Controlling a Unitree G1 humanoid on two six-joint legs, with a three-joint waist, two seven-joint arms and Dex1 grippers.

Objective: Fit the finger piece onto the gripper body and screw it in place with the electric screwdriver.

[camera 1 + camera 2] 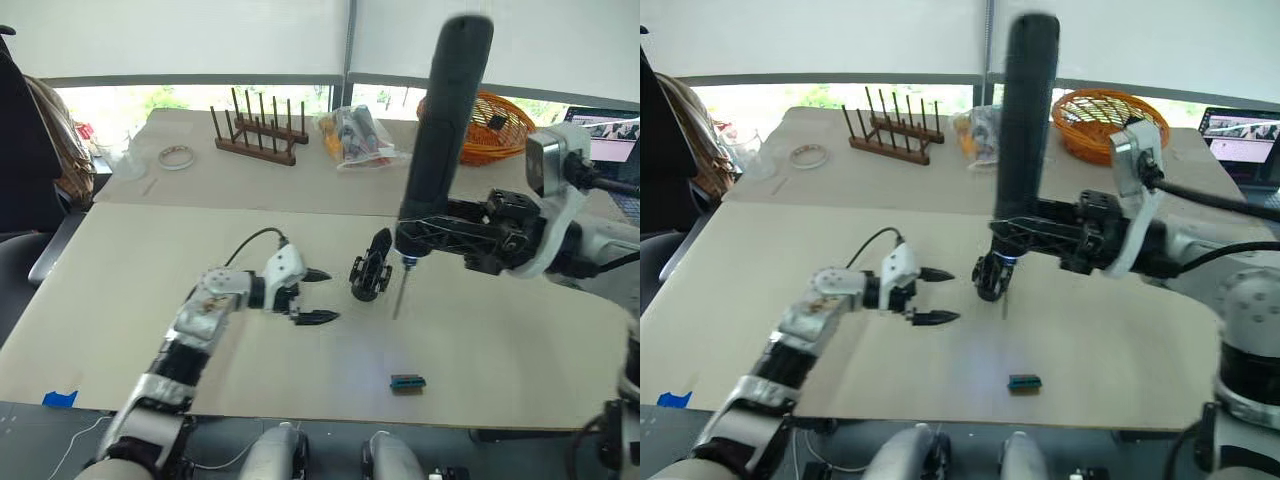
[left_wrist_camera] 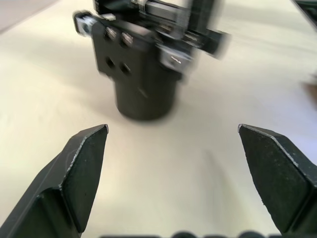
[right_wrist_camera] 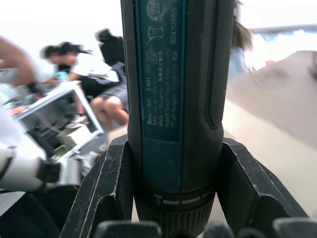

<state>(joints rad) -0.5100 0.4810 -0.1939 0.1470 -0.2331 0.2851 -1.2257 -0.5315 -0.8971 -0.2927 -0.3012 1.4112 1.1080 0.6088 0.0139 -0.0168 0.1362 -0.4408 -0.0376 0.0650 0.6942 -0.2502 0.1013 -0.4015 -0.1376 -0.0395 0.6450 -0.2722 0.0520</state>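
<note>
**Driver held upright beside the body, left gripper spread**

The right gripper (image 1: 415,235) is clamped around the lower end of the screwdriver (image 1: 445,125), which stands nearly upright just right of centre in the left eye frame, rounded end up near the top edge. Its thin bit (image 1: 400,290) points down at the table (image 1: 150,300), just right of the body (image 1: 371,268). In the right wrist view the two fingers (image 3: 106,188) press the driver's barrel (image 3: 176,99) from both sides, with people seated in the blurred background at left.

The body sits at the frame's centre on the table, dark and squat. The left wrist view shows its round base (image 2: 143,96) resting on the surface, with linkages above it.

The left gripper (image 1: 318,295) lies left of centre, its fingers spread wide and holding nothing, tips aimed at the body but apart from it.

A small green-and-black block (image 1: 407,382) lies lower right of centre. At the upper part of the frame stand a wooden rack (image 1: 262,135), a tape roll (image 1: 177,156), a plastic bag (image 1: 358,138) and an orange basket (image 1: 495,130).
</note>
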